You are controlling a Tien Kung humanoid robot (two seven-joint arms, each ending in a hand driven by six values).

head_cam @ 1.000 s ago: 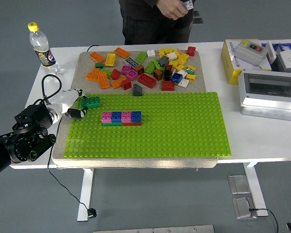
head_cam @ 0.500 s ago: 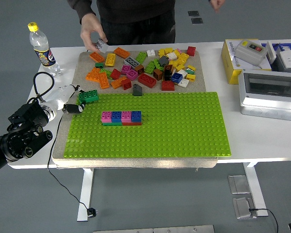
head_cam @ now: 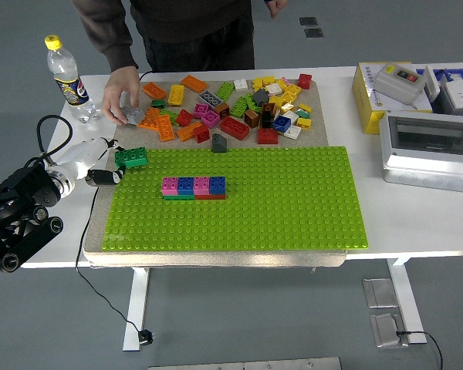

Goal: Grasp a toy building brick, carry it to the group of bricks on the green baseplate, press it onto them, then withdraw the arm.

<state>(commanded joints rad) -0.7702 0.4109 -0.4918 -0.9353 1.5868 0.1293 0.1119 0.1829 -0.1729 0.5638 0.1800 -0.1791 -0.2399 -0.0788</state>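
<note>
The white counter (head_cam: 417,212) stands on a grey floor and fills the middle of the frame. On it lies a beige mat with the green baseplate (head_cam: 293,200) over its lower part. At the right edge sit a grey-lidded enclosure box (head_cam: 428,146) and a yellow box (head_cam: 370,92); no writing on them can be read. A loose pile of bricks (head_cam: 239,104) — orange, yellow, red, green, grey — covers the mat's upper part. The group of bricks (head_cam: 193,186), a pink-blue-pink-blue row on a lower layer, sits left of centre on the baseplate. The left hand (head_cam: 100,162) reaches in from the left edge, its fingers closed around a dark green brick (head_cam: 130,157) at the baseplate's upper-left corner, apart from the group. At the top, a person's hand (head_cam: 123,96) rests on the pile's left end, holding a grey brick. A water bottle (head_cam: 65,77) with a yellow cap stands upper left — its label is too small to read.
</note>
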